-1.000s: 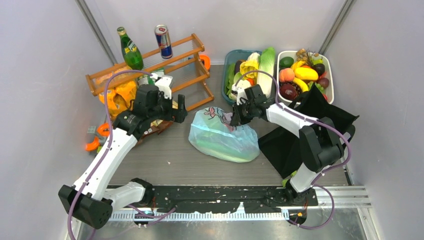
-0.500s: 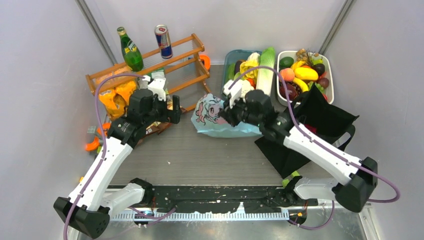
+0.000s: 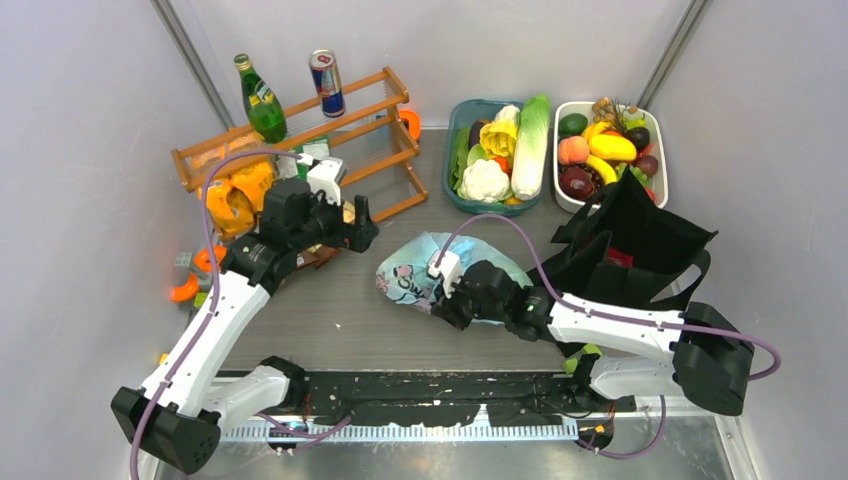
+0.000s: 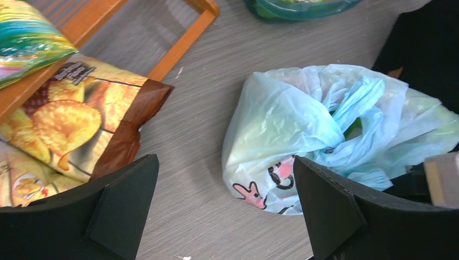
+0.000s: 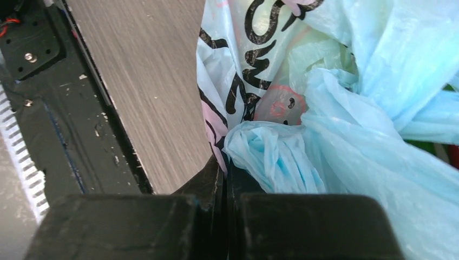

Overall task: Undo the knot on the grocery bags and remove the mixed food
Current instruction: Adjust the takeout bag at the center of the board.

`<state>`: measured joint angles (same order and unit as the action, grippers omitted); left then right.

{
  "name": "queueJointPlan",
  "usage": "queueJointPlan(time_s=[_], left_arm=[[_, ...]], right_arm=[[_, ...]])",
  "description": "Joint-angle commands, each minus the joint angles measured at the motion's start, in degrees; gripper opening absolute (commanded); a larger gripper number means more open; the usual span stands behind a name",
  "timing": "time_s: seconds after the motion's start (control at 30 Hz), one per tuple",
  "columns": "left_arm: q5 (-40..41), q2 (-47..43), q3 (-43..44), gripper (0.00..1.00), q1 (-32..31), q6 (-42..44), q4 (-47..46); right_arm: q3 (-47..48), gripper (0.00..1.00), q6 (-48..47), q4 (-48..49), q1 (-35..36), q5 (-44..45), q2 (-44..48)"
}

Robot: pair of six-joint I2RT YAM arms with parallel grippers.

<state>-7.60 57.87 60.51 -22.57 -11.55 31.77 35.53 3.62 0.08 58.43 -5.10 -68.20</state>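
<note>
The light-blue plastic bag (image 3: 412, 270) printed with pink cartoon figures lies mid-table; it also shows in the left wrist view (image 4: 292, 124) and the right wrist view (image 5: 346, 108). Its handles are bunched in a knot (image 4: 346, 138), which also shows right at my right fingertips (image 5: 270, 154). My right gripper (image 3: 442, 306) (image 5: 224, 170) is shut on a fold of the bag's plastic beside that bunch. My left gripper (image 3: 358, 222) (image 4: 227, 208) is open and empty, above the table left of the bag. The black tote (image 3: 640, 245) lies open at right. A brown crisp packet (image 4: 81, 124) lies by the rack.
A wooden rack (image 3: 300, 130) stands at back left with a green bottle (image 3: 260, 98) and a can (image 3: 327, 83) on it. Orange crisp packs (image 3: 235, 195) lie beneath it. A vegetable tray (image 3: 455, 180) and a fruit tray (image 3: 660, 165) stand at the back.
My right arm has swung toward the near edge, dragging the blue bag nearer and slightly left. The left gripper has barely moved.
</note>
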Motion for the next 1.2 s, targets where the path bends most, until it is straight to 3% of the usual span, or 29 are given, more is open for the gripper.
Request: queueJointPlan(time_s=[0.0, 0.03, 0.1, 0.17, 0.23, 0.3, 0.47, 0.6, 0.7, 0.93, 1.17], left_arm=[[-7.2, 0.6, 0.0, 0.99, 0.1, -0.1, -3.7], [-8.4, 0.7, -0.2, 1.00, 0.0, 0.1, -4.0], [-10.7, 0.6, -0.6, 0.99, -0.5, 0.6, -4.9], [-12.5, 0.6, -0.8, 1.00, -1.2, 1.6, -5.4], [-13.5, 0.5, -1.0, 1.00, -2.1, 3.2, -5.5], [-13.9, 0.1, -1.4, 0.99, -2.8, 4.5, -5.8], [-16.1, -0.1, -3.7, 1.00, -3.8, 5.9, -9.4], [-12.9, 1.9, -4.1, 0.97, -10.0, 10.4, -9.2], [-10.2, 4.7, -3.3, 0.94, -14.2, 13.1, -8.1], [-3.8, 12.5, -0.2, 0.90, -21.4, 4.3, -11.2], [3.7, 18.6, -2.5, 0.90, -25.4, 2.2, -21.8]], right_arm=[[0.1, 0.05, 4.0, 6.9, 2.8, -1.6, -0.5], [0.1, 0.08, 4.4, 6.8, 3.5, -1.2, -0.1], [0.6, 0.31, 5.0, 6.1, 3.8, -0.7, 1.3], [2.0, 0.71, 5.1, 3.3, 3.9, -0.3, 3.6], [3.3, 0.89, 5.0, 1.0, 3.9, -0.2, 7.0], [3.7, 1.00, 5.6, 0.4, 3.9, 0.6, 11.4], [4.5, 0.96, 7.9, -1.6, 3.4, 11.0, 19.4], [7.0, 0.95, 9.9, -9.0, 0.3, 17.8, 17.7], [5.4, 0.95, 12.0, -7.6, -3.6, 15.2, 18.0], [-1.1, 0.95, 18.7, -1.1, -17.1, 10.3, 18.7], [-5.9, 0.96, 19.1, 5.3, -21.4, 8.7, 22.7]])
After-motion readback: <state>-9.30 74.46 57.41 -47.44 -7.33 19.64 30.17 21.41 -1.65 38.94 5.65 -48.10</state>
